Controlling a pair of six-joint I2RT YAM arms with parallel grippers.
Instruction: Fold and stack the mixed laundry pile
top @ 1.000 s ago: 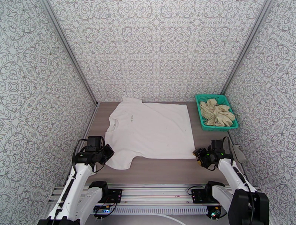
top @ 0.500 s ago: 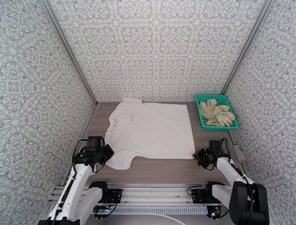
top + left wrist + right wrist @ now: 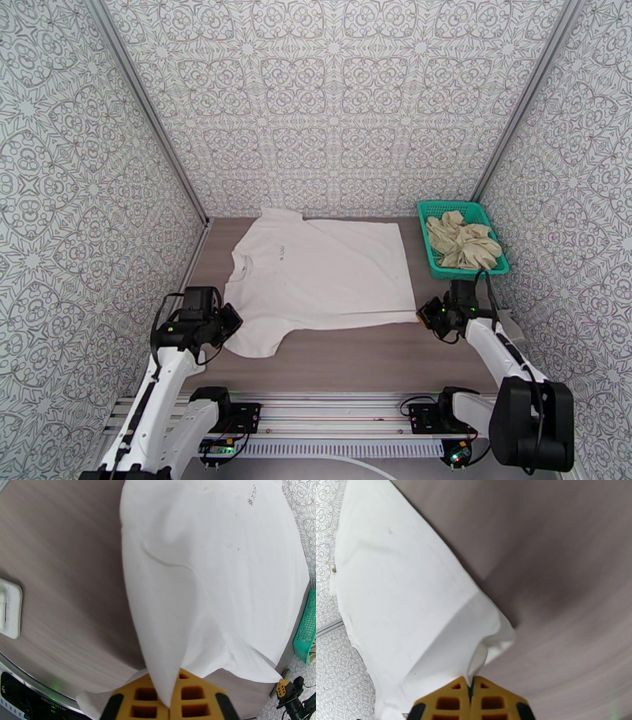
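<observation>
The white short-sleeved cloth T-shirt [image 3: 324,272] lies spread at the middle of the brown wood-grain table [image 3: 355,363]. The left gripper [image 3: 227,326] pinches its sleeve at the shirt's 7 o'clock, and the right gripper [image 3: 427,313] pinches the hem corner at 4 o'clock, both with jaws closed tight on cloth. The crumpled beige cloth garment [image 3: 464,241] sits in the teal plastic mesh basket [image 3: 426,237] at the table's 2 o'clock.
</observation>
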